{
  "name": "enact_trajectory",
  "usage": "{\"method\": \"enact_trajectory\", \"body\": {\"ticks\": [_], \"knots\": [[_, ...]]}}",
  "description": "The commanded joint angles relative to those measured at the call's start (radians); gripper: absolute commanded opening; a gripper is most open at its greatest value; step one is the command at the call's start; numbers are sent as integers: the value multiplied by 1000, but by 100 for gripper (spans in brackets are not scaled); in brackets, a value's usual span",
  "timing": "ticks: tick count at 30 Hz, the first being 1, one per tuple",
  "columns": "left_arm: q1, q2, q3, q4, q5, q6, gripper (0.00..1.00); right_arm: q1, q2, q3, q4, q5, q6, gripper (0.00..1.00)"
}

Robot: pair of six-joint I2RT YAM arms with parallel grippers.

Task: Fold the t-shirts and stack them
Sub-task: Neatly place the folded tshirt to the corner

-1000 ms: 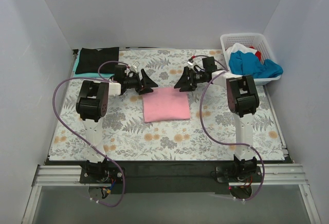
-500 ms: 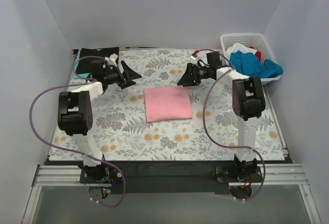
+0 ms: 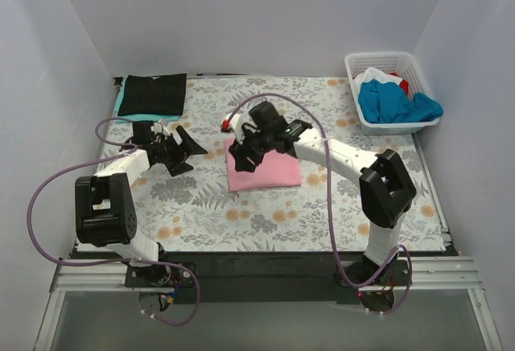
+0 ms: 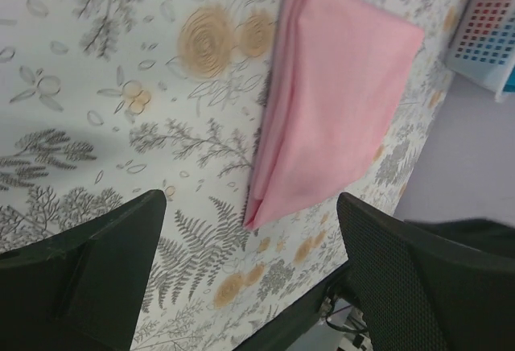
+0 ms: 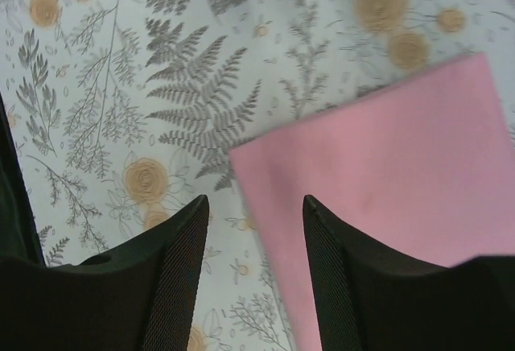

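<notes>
A folded pink t-shirt (image 3: 273,171) lies flat mid-table on the floral tablecloth (image 3: 201,206). My right gripper (image 3: 240,158) is open over the shirt's far left corner. In the right wrist view (image 5: 256,206) the shirt's (image 5: 402,174) left edge runs between the two fingers. My left gripper (image 3: 191,152) is open and empty, left of the shirt, apart from it. Its wrist view (image 4: 249,286) shows the pink shirt (image 4: 330,101) ahead. A folded black t-shirt (image 3: 153,92) lies on a teal one (image 3: 129,116) at the far left corner.
A white lattice basket (image 3: 378,57) at the far right holds a blue t-shirt (image 3: 394,101), a white one (image 3: 372,76) and a red one (image 3: 404,87). It also shows in the left wrist view (image 4: 491,29). White walls enclose the table on three sides.
My right arm has swung left from near the basket to over the pink shirt's left corner. My left gripper has moved nearer and to the left.
</notes>
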Motion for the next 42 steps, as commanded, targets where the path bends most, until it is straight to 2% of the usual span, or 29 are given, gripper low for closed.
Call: {"method": "enact_trajectory", "body": {"ticks": [1,2,9,20,32,42], "knots": [[-2,-16,-34,-33,-41,-25,87,108,17,-24,-54,209,-129,56],[-2,-11,-39,-22,-41,-26,87,143,26,-23,-54,227,-129,53],[-2,53,-47,-7,-35,-34,88,237,140,5,-47,281,-132,50],[0,66,-65,22,-14,-20,88,257,230,32,1,300,-154,49],[-2,70,-63,29,3,-22,88,294,200,97,-14,356,-186,47],[-2,66,-66,36,3,-19,88,294,278,43,2,390,-206,46]]}}
